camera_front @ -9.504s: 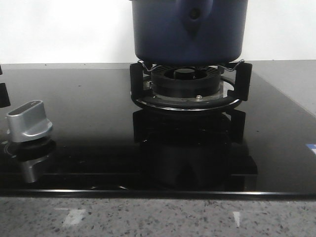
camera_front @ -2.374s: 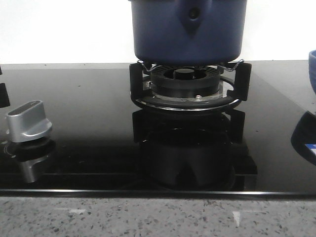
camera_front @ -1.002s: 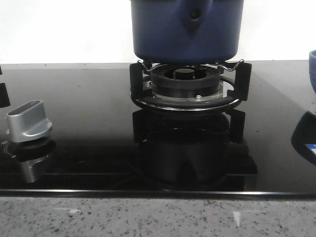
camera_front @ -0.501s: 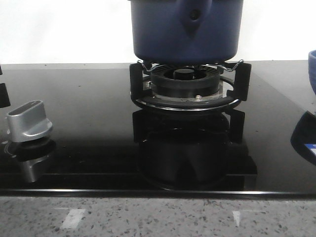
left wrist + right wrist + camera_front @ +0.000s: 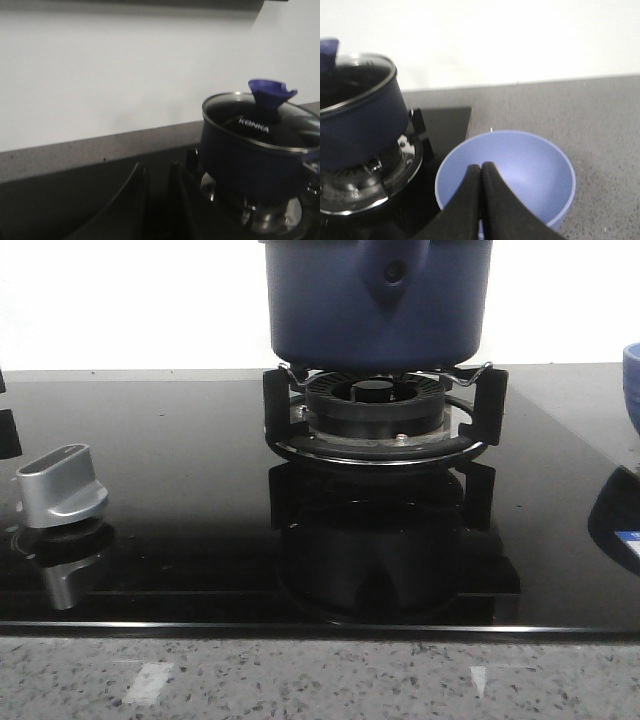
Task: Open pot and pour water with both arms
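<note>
Everything looks done: the pot (image 5: 378, 300) sits on the burner (image 5: 376, 405) with its lid (image 5: 262, 120) on, the right gripper (image 5: 480, 172) is pinched together by the bowl (image 5: 530, 170), and the left gripper (image 5: 159, 190) looks empty, fingers slightly apart.

The dark left gripper (image 5: 157, 200) shows in its own wrist camera as two curved black fingers (image 5: 131, 197) rising from six o'clock, tips apart with a clear gap between them, jaws standing open and nothing held. The dark right gripper (image 5: 480, 167) comes up from six o'clock in its wrist camera as two tapering black fingers (image 5: 465, 207), tips pressed together into one point, jaws closed flat against each other with nothing between them. In the front camera neither arm nor gripper is visible anywhere.
</note>
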Robot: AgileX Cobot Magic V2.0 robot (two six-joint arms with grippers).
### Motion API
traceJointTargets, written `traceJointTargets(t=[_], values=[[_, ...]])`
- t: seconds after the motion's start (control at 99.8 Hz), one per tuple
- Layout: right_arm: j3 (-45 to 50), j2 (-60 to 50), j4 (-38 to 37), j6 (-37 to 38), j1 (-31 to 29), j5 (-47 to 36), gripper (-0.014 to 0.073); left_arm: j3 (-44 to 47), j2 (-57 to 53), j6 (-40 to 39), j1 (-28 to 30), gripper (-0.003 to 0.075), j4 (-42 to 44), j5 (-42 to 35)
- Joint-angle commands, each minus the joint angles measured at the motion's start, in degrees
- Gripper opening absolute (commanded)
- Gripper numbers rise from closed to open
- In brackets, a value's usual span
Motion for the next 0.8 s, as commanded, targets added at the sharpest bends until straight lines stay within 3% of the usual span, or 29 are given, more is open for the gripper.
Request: traceJointTargets(t=[0.0, 0.371, 0.791], values=[[1.79, -4.28, 0.10, -0.98, 0.25, -7.63, -0.0070, 2.50, -4.38, 0.01, -0.66, -0.0009, -1.61, 0.04], [4.75, -10.25, 0.10, -0.98, 0.25, -6.89, -0.0070, 13.22, -17.19, 0.01, -2.76, -0.0020, -3.73, -6.98], [4.75, -10.25, 0.10, -0.98, 0.25, -6.89, -0.0070, 13.36, -18.56, 0.01, -3.76, -0.0020, -8.91, -4.01]])
